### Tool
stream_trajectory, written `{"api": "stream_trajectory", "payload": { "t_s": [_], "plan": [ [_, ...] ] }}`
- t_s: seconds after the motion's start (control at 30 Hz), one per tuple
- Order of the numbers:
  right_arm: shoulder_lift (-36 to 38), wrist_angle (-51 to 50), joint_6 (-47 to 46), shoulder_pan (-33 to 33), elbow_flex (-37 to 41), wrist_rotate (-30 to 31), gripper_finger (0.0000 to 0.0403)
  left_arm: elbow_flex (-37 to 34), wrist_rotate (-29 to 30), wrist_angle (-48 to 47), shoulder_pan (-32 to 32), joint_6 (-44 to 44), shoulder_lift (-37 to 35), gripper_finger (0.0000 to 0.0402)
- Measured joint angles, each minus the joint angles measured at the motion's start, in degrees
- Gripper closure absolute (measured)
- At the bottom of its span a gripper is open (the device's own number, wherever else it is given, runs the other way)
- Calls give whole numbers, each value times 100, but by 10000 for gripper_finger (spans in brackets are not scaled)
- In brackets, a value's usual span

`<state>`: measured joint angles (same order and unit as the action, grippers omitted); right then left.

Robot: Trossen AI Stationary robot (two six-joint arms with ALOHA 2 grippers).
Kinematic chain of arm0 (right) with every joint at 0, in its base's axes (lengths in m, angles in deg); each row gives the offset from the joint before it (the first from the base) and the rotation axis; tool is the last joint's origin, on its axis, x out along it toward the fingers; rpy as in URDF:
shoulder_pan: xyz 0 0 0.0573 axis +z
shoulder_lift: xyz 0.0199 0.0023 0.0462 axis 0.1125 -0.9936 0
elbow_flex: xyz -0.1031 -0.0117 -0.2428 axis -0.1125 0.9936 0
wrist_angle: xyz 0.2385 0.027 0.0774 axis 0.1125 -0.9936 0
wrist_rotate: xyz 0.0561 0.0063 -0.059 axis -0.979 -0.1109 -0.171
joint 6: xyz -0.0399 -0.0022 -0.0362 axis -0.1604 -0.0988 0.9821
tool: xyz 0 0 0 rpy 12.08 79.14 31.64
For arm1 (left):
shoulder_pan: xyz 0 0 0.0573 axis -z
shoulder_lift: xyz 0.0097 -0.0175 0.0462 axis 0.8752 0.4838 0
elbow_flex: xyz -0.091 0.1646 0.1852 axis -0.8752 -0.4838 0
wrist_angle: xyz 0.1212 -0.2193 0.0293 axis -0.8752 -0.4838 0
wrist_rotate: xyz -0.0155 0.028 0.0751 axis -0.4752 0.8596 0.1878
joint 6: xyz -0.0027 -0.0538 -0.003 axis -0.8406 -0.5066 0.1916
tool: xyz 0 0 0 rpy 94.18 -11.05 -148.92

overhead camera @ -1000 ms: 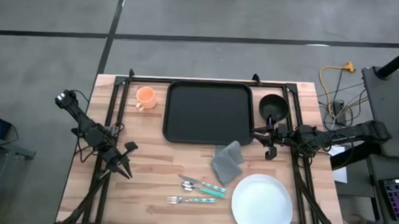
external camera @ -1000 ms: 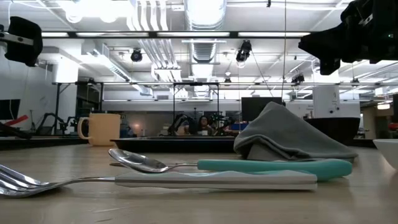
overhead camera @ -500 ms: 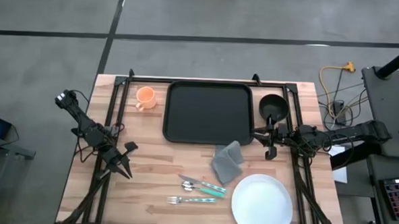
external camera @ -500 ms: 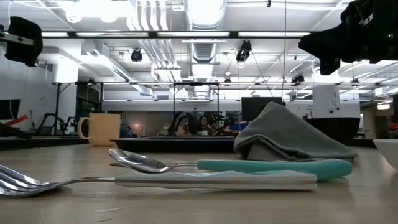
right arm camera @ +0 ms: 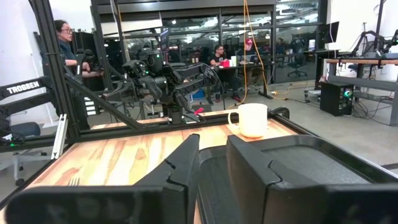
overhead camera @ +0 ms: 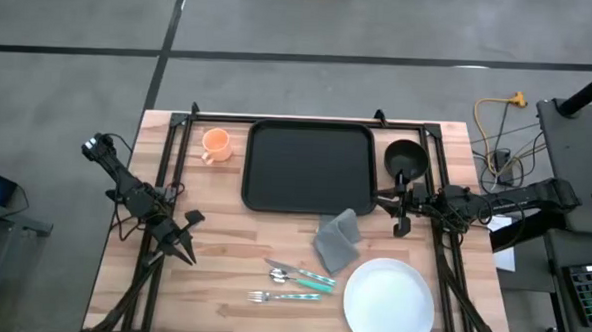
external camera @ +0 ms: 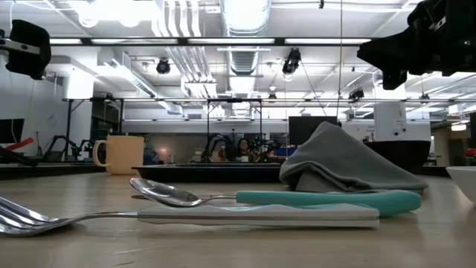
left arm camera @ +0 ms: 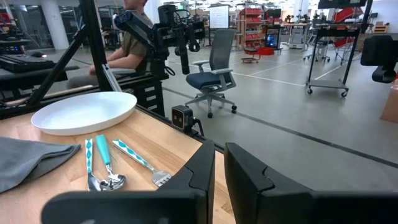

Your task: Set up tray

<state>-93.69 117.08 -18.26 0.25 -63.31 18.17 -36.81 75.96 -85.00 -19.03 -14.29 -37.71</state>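
The black tray [overhead camera: 309, 167] lies flat at the table's far middle; its rim [external camera: 216, 170] shows low behind the cutlery. An orange cup [overhead camera: 215, 143] stands to its left and a black bowl [overhead camera: 405, 159] to its right. A folded grey napkin [overhead camera: 338, 240] rests near the tray's near right corner. A teal-handled spoon [external camera: 275, 197] and a fork [overhead camera: 285, 297] lie in front of it, with the white plate [overhead camera: 388, 302] at the near right. My left gripper [overhead camera: 184, 249] hovers shut over the left part of the table. My right gripper [overhead camera: 385, 198] hovers partly open by the tray's right edge.
Black frame rails [overhead camera: 308, 120] run along the table's far edge and down both sides. In the right wrist view the cup [right arm camera: 252, 119] and tray [right arm camera: 311, 155] lie ahead of the fingers. Bare wood [overhead camera: 223, 233] lies between the left gripper and the napkin. People sit in the room beyond.
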Motion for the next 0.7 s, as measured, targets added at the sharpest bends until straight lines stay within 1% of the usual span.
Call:
{"api": "stream_trajectory", "payload": {
  "t_s": [0.13, 0.47, 0.7],
  "plan": [
    [1, -1, 0, 1, -1, -1, 335, 0, -2, -1, 1, -1, 0, 383],
    [2, -2, 0, 1, 0, -1, 323, 0, 0, -1, 0, -1, 0, 383],
    [2, -2, 0, -1, -2, -1, 331, 0, -2, 1, 0, -1, 1, 383]
  ]
}}
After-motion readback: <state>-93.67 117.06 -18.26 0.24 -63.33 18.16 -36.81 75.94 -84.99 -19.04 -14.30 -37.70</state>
